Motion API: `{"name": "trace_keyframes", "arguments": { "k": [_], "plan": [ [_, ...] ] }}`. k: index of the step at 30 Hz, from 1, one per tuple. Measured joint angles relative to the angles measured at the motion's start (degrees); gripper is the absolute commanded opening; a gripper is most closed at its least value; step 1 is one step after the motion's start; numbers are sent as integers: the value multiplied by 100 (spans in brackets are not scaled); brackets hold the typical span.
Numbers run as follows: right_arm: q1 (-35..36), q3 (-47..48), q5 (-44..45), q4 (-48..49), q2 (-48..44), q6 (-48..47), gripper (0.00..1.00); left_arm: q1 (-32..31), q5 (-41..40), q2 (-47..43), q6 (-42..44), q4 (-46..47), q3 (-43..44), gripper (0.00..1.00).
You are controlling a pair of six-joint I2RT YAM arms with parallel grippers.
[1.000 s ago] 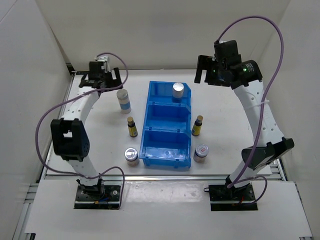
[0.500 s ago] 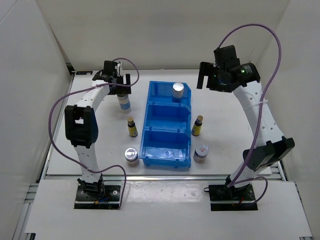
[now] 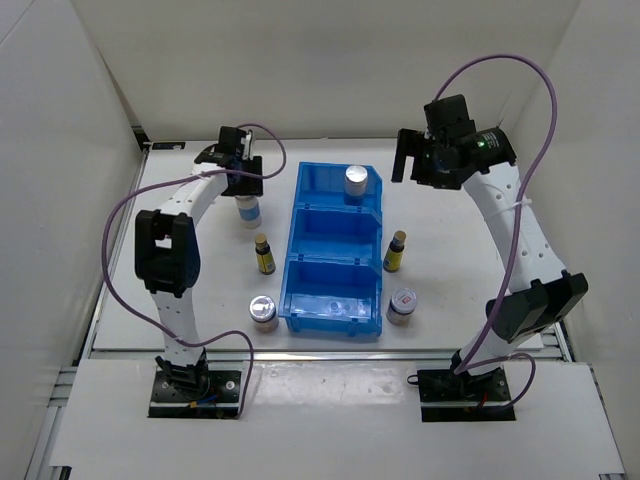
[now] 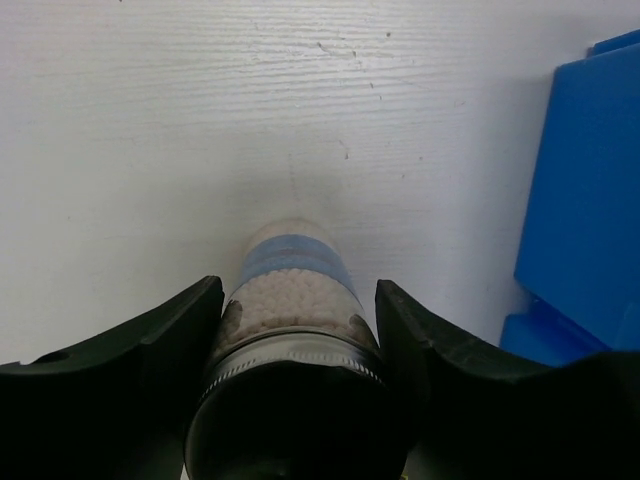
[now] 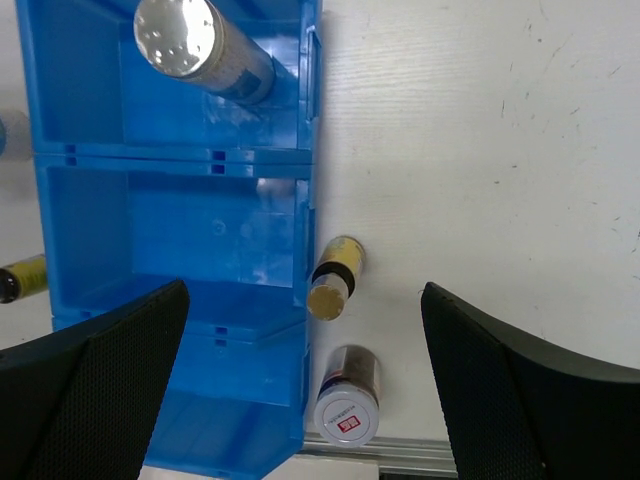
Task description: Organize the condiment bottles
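Left fingers [image 4: 150, 345]: we see them closed on the sides of the banded white bottle [image 4: 296, 268], which stands just left of the blue bin's [image 3: 335, 235] far compartment.
Left of bin: we find a slim dark bottle [image 3: 264, 254] beside the middle compartment and a squat jar [image 3: 263, 311] beside the near one.
Far compartment: the second white bottle [image 3: 356, 181] sits inside.
Right of bin: we find the second slim bottle [image 3: 396, 250] and the second jar [image 3: 402, 303].
Right fingers [image 5: 95, 400]: spread wide, holding nothing, above the table right of the bin's far end.

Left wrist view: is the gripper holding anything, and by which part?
The left gripper grips the white blue-banded bottle just below its cap.
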Motion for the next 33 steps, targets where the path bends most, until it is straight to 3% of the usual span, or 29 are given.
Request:
{"name": "trace_keyframes", "arguments": {
  "k": [1,5,13,23,33],
  "plan": [
    [0,-79,-7,-4,-9,-2,100,-63,-142,2,0,-48,31,26],
    [-2,-557,-57,-4,-85,-11,100,-323,-809,9,13,-435,605,11],
    [-17,-957,-227,-39,-448,-24,100,-813,-1281,11,55,-199,2920,11],
    [-70,-1012,-310,-28,-520,-74,100,-1696,-363,376,-48,-190,3123,16],
    [-146,-1593,-363,-46,-741,-63,100,-1803,269,839,-310,-323,2483,39]
  ]
}}
